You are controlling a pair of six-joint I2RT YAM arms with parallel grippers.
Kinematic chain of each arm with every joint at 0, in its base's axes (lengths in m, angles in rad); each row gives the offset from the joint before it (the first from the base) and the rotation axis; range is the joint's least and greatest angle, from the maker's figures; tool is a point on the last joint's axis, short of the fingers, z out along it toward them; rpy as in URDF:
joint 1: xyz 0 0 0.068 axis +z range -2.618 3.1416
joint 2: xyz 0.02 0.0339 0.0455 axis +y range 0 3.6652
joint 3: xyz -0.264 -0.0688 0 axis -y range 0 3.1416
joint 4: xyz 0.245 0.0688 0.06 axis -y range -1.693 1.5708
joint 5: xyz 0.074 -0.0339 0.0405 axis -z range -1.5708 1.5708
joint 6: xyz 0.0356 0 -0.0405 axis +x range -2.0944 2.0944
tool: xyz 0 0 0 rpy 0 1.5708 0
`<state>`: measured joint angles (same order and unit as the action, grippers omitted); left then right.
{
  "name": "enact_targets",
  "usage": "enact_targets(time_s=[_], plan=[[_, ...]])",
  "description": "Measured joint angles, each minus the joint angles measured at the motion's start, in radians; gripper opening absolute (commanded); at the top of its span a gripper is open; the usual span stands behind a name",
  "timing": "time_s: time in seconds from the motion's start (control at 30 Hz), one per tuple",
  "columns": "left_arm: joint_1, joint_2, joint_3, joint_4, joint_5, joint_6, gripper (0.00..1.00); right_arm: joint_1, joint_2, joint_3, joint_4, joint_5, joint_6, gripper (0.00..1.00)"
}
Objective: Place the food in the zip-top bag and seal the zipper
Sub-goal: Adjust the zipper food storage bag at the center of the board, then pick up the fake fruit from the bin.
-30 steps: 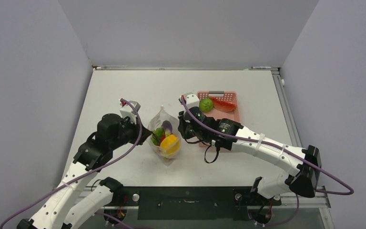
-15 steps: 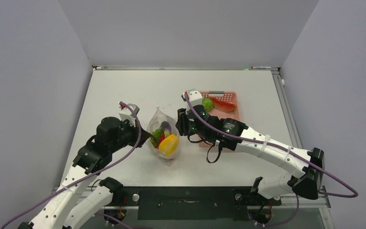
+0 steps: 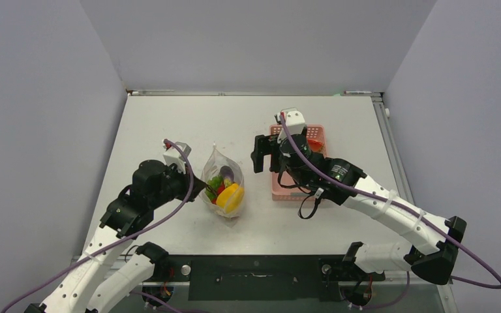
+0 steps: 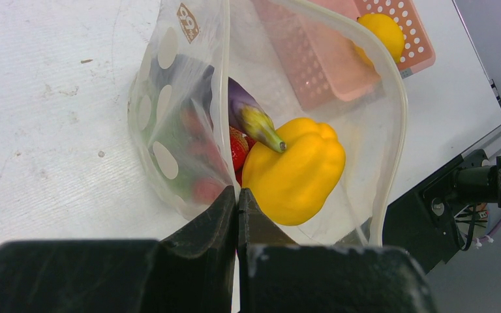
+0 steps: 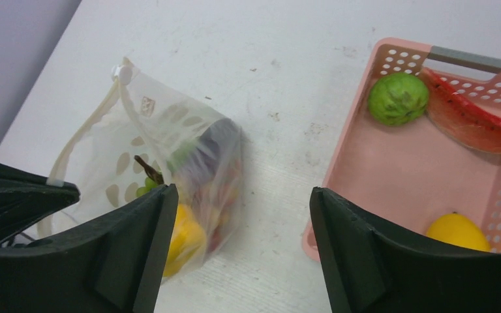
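Left wrist: left gripper pinches zip-top bag rim; right gripper wide, empty; floppy mouth may sag, blocking lemon.

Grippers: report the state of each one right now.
Left gripper: shut, pinching the zip-top bag at its mouth edge.
Right gripper: open, holding nothing.

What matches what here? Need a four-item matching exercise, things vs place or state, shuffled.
Things:
1. yellow plastic toy pepper
2. round green toy fruit
3. left hand
4. right hand

Place or state:
A. open, holding nothing
B. inside the clear dotted plastic bag
C. in the pink slatted plastic basket
D. shut on the bag's edge

Pairs: 1-B, 2-C, 3-D, 4-A
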<state>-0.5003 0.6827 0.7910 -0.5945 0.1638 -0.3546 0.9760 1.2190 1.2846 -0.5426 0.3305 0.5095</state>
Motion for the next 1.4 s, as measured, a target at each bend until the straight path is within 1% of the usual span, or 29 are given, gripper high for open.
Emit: enact_targets(time_s=[0.03,0.07,0.3,0.5,0.67,0.93,1.2,1.4], plan=[[0.000,0.000,0.000,0.000,0.000,0.000,0.00,-0.003,-0.002,0.000,-0.003,0.010,-0.004,0.92],[0.000,0.000,0.000,0.000,0.000,0.000,0.00,-0.008,-0.003,-0.002,-0.005,0.020,-0.005,0.90],[0.000,-0.001,0.000,0.000,0.000,0.000,0.00,-0.060,-0.005,-0.077,-0.009,0.094,-0.012,0.90],[0.000,-0.006,0.000,0.000,0.000,0.000,0.00,-0.163,-0.003,-0.163,-0.004,0.109,0.000,0.90],[0.000,-0.006,-0.001,0.000,0.000,0.000,0.00,-0.254,-0.001,-0.234,0.031,0.081,0.001,0.90],[0.000,-0.006,-0.001,-0.001,0.000,0.000,0.00,-0.320,0.026,-0.282,0.098,0.005,0.002,0.90],[0.000,-0.006,-0.001,0.000,0.001,0.000,0.00,-0.411,0.139,-0.287,0.178,-0.090,0.024,0.94],[0.000,-0.007,-0.002,0.000,0.002,0.001,0.00,-0.448,0.239,-0.278,0.220,-0.130,0.069,0.97]])
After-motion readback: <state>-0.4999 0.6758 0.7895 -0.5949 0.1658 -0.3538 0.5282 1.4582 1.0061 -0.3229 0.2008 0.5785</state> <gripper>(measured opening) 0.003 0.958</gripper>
